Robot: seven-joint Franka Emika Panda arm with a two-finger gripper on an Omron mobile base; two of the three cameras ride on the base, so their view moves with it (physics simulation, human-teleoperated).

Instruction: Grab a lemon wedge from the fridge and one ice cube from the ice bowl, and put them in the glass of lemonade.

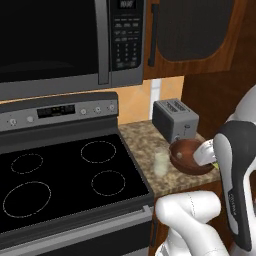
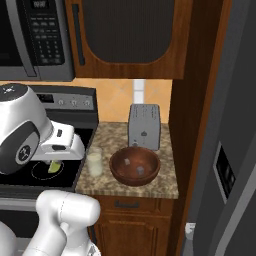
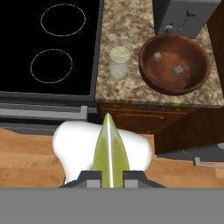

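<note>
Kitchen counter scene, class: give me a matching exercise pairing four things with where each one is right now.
Things:
1. yellow-green lemon wedge
2. pale whitish ice cubes
3. clear glass of lemonade
4. grey steel toaster

Places:
a. on the speckled counter, between the black stovetop and the bowl
b. inside the dark reddish-brown wooden bowl
c. pinched in the gripper
d. at the back of the counter, behind the bowl

Pairs: 1-c, 2-b, 3-a, 4-d

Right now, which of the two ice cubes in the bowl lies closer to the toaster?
The ice cube beside the glass-side wall of the ice bowl; the other cube lies nearer the bowl's middle.
</note>
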